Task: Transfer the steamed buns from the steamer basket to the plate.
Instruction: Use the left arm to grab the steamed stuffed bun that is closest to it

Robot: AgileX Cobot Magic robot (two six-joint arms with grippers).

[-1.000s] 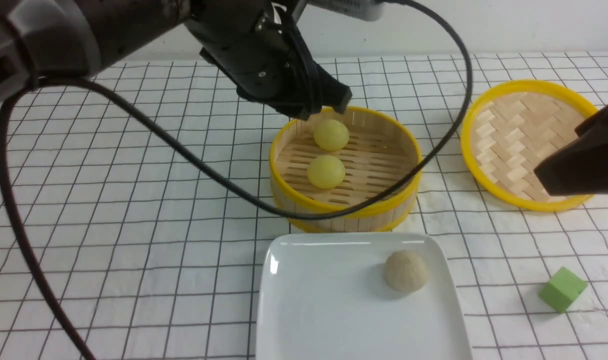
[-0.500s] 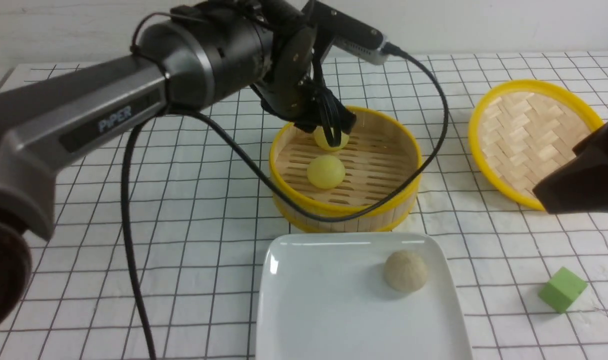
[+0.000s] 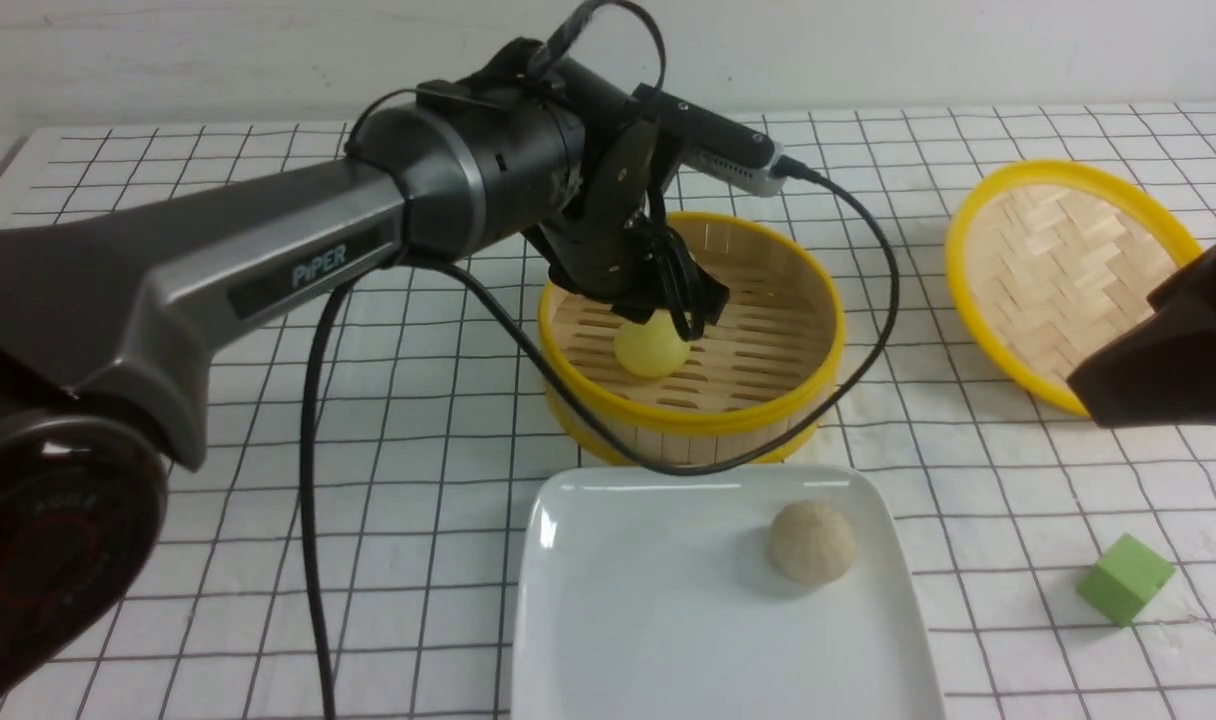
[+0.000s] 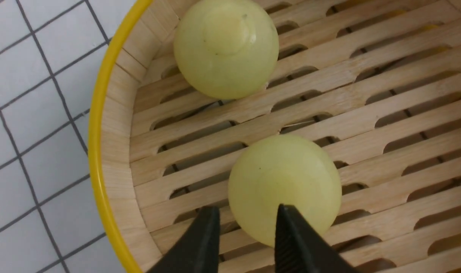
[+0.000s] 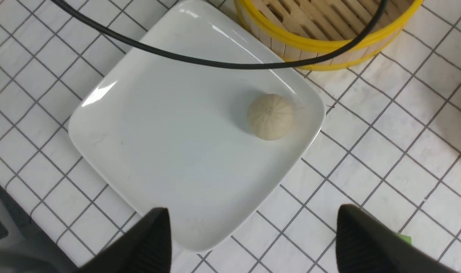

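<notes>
Front view: beige bun (image 3: 811, 541) rests at two o'clock on the plate (image 3: 618, 620), right gripper (image 5: 253, 212) spread wide; beyond, left gripper (image 4: 247, 208), narrowly parted and empty, is poised over yellow buns (image 4: 283, 182) at nine o'clock in the steamer basket (image 3: 688, 420). Light, likely slippery: pinch the middle.

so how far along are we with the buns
Done: one greyish beige bun sits on the plate. In hand: nothing gripped yet; the left gripper is down in the steamer basket, jaws slightly apart at a yellow bun. Left: both yellow buns, that one and the second yellow bun, to move. The right gripper is open, holding nothing.
</notes>
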